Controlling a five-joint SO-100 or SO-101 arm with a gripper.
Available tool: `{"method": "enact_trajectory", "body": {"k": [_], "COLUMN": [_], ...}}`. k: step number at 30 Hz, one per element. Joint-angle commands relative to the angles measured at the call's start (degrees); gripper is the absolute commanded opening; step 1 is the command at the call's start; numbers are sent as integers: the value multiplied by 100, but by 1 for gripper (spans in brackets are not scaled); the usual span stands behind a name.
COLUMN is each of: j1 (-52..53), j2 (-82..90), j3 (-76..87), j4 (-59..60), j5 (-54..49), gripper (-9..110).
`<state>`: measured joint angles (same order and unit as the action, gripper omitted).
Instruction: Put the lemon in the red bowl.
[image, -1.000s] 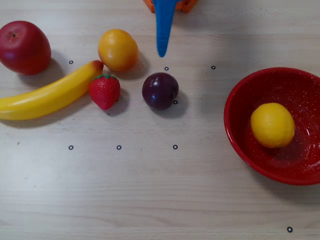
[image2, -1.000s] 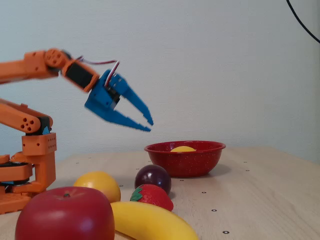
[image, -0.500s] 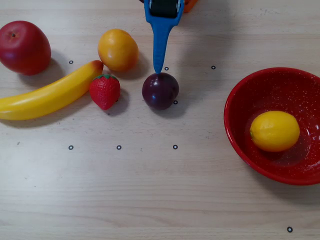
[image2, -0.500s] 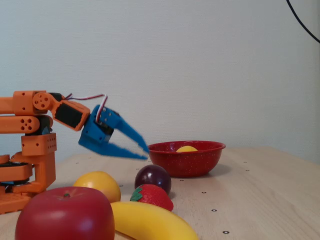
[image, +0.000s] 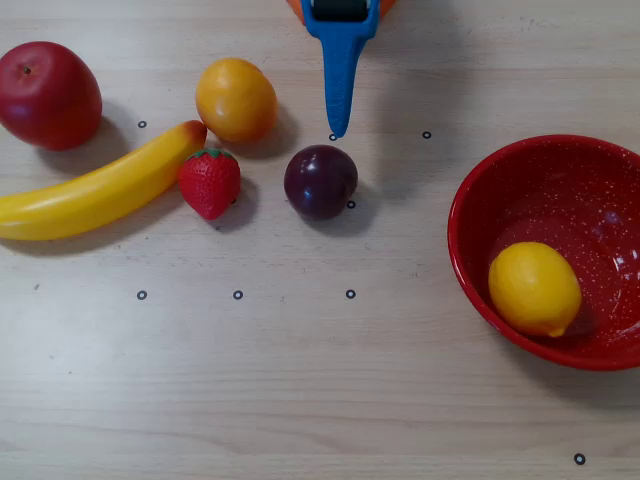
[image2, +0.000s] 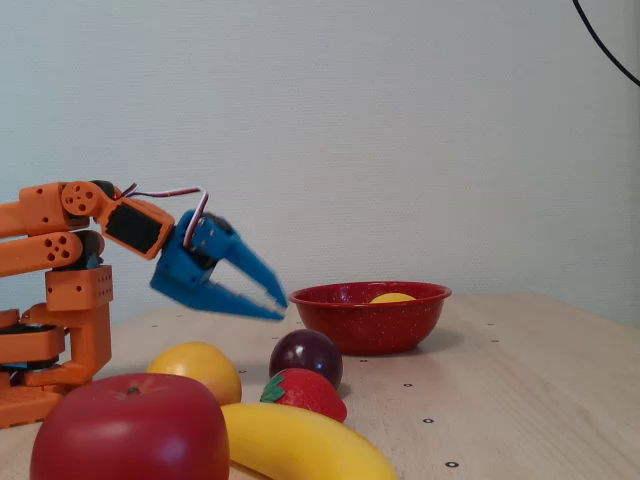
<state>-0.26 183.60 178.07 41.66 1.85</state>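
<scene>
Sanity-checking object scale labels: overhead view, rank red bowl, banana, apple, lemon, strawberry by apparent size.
1. red bowl (partly cut off)
2. banana
3. apple
4. lemon
5. strawberry

Apple and lemon look close; treat that pair as unsure.

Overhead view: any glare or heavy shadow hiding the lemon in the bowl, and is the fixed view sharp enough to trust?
In the overhead view the lemon is evenly lit and sharp, with only small glints on the red bowl and soft shadows beside the fruit; in the fixed view the apple and banana up front look slightly soft, while the gripper and bowl are clear.
</scene>
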Motion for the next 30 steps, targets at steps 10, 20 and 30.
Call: {"method": "enact_trajectory", "body": {"k": [10, 20, 30], "j1": [-9, -18, -18], "j2": [149, 149, 149], "j3": [62, 62, 62], "j4": [870, 879, 879], "j5": [-413, -510, -510], "gripper": [0, 0, 0]}}
